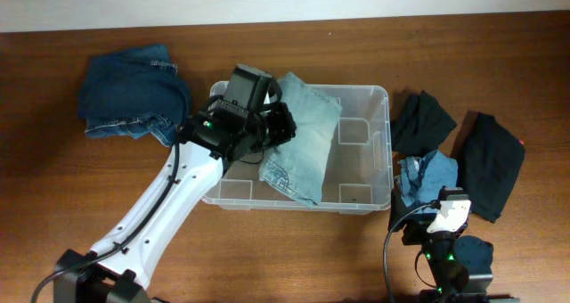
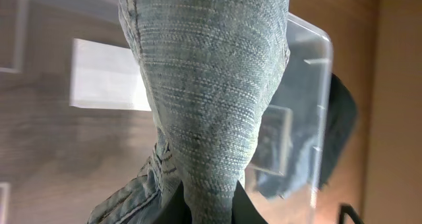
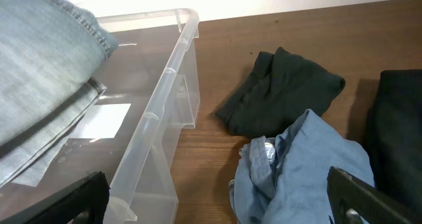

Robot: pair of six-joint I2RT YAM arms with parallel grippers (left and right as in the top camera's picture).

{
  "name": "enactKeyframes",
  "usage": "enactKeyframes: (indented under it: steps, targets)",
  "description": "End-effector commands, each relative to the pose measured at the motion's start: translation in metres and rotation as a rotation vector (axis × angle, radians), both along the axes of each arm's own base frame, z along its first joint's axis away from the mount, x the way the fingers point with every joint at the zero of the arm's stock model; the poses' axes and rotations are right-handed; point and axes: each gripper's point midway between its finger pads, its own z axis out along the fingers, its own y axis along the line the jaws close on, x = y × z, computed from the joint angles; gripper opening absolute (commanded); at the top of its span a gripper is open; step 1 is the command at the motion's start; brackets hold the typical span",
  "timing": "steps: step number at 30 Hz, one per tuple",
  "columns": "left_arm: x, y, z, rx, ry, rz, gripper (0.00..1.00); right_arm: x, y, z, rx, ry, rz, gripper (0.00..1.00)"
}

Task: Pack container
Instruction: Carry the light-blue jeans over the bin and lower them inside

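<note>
1. The container (image 1: pixel 385 143), a clear plastic bin, stands on the wooden table (image 1: pixel 294 249) with its long sides running left to right in the overhead view.
2. The left gripper (image 1: pixel 267 125) hangs over the container's left half. Its fingers are clenched on a pair of pale blue jeans (image 1: pixel 303 138).
3. The jeans spread across the container's left-centre, from its far rim toward its near wall. Whether they touch the base cannot be told.
4. In the left wrist view the jeans (image 2: pixel 211 85) hang in front of the camera, with the white label (image 2: pixel 105 85) on the container's base showing behind them.
5. The right gripper (image 1: pixel 443 216) sits just outside the container's near right corner. Its fingers are spread wide with nothing between them (image 3: pixel 214 178).
6. A crumpled light blue garment (image 3: pixel 303 158) lies just beside the container's right wall, and a black garment (image 3: pixel 283 92) lies beyond it, also near that wall.
7. A second black garment (image 1: pixel 490 165) lies farther to the right of the container.
8. A heap of dark blue denim (image 1: pixel 134 94) lies just beyond the container's far left corner.
</note>
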Motion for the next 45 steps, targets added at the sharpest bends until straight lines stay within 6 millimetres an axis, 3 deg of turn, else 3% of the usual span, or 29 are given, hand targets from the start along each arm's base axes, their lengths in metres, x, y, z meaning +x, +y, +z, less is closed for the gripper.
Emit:
enactKeyframes:
  steps: [1, 11, 21, 28, 32, 39, 43, 45]
  targets:
    - [0.009, 0.016, -0.014, 0.050, -0.016, 0.092, 0.01, 0.000, -0.001, -0.002, 0.008, 0.002, -0.006, 0.98]
    - [0.006, 0.038, -0.084, 0.152, 0.044, 0.154, 0.01, 0.000, -0.001, -0.002, 0.008, 0.002, -0.006, 0.98]
    - [0.012, 0.071, -0.092, 0.195, 0.068, 0.197, 0.01, 0.000, -0.001, -0.002, 0.008, 0.002, -0.006, 0.98]
    - [0.022, 0.078, -0.068, 0.123, 0.026, 0.128, 0.01, 0.000, -0.001, -0.002, 0.008, 0.002, -0.006, 0.98]
    - [0.022, 0.095, -0.052, 0.122, 0.004, 0.159, 0.21, 0.000, -0.001, -0.002, 0.008, 0.002, -0.006, 0.98]
    - [0.022, 0.109, -0.007, 0.133, -0.149, 0.121, 0.33, 0.000, -0.001, -0.002, 0.008, 0.002, -0.006, 0.98]
    - [0.015, 0.104, 0.016, 0.169, -0.256, 0.026, 0.31, 0.000, -0.001, -0.002, 0.008, 0.002, -0.006, 0.98]
    - [0.011, 0.089, 0.010, 0.241, -0.307, -0.119, 0.14, 0.000, -0.001, -0.002, 0.008, 0.002, -0.006, 0.98]
